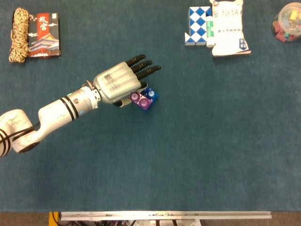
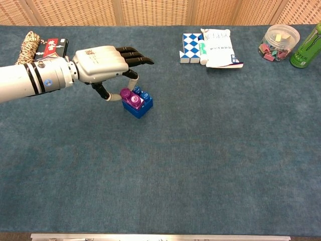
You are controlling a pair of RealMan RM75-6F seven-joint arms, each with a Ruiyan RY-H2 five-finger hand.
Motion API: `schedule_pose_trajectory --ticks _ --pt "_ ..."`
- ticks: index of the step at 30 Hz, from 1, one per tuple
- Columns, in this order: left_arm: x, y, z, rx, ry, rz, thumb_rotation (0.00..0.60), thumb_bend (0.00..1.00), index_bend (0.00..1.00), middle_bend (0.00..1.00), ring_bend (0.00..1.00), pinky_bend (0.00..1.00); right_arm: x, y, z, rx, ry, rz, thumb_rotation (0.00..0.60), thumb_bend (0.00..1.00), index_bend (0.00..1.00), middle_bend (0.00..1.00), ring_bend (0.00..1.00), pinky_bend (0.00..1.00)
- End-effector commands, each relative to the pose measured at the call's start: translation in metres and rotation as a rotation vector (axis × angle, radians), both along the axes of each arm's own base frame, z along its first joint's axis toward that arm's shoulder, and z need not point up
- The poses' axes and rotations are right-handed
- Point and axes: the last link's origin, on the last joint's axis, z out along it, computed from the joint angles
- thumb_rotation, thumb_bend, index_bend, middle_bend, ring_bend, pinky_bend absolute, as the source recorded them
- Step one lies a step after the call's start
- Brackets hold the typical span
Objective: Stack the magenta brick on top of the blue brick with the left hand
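Teal, felt-like cloth covers the whole surface [image 2: 210,165], w/ woven cane panels behind it in the chest view. Left arm comes in from the left edge: white cylindrical shell w/ black bands. Left hand [image 1: 118,84] has a silver-grey back plate carrying a small square code label (too small to read) and black fingers [image 2: 134,55] stretched out flat; thumb curls down underneath and touches the magenta brick [image 2: 132,98] from the left side. Can't tell if it's actually pinching the brick or just resting against it. Right hand isn't in either view. At the far edge right of centre lies a white crinkled packet [image 1: 229,29] w/ blue print, text too small to read, overlapping a blue-and-white checkered snake puzzle [image 1: 198,24]. Top-left: a red and dark booklet [image 1: 44,35] w/ Chinese characters "故宫" and a palace picture, next to a coil of tan braided rope [image 1: 19,34]. Far right: a green can [image 2: 308,48] w/ dark claw-like logo, and a clear round tub [image 2: 279,41] of small coloured bits. Blue brick [image 2: 140,105], studded plastic, sits mid-surface under the hand; the magenta brick, also studded, sits on top of it at its left side, a bit skewed.
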Motion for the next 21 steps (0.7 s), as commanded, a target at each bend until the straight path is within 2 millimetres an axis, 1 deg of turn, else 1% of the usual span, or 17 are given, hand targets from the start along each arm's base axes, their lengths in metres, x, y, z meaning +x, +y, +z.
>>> schedule_pose_trajectory --ticks 1,12,21 --pt "-0.0013 0.0000 -0.0002 0.000 0.013 0.001 0.600 0.33 0.55 0.00 0.00 0.04 -0.0002 0.0000 -0.0001 0.000 0.000 -0.001 0.600 0.34 0.38 0.30 0.26 0.40" --pt "0.0013 0.0043 -0.0042 0.007 0.054 0.013 0.600 0.33 0.56 0.00 0.00 0.04 -0.0014 -0.0016 -0.0014 0.007 0.001 -0.006 0.600 0.34 0.38 0.30 0.26 0.40" --pt "0.0025 0.0016 -0.0096 0.005 0.090 0.015 0.600 0.33 0.56 0.00 0.00 0.04 -0.0013 -0.0009 0.0004 0.001 -0.005 -0.004 0.600 0.34 0.38 0.30 0.26 0.40"
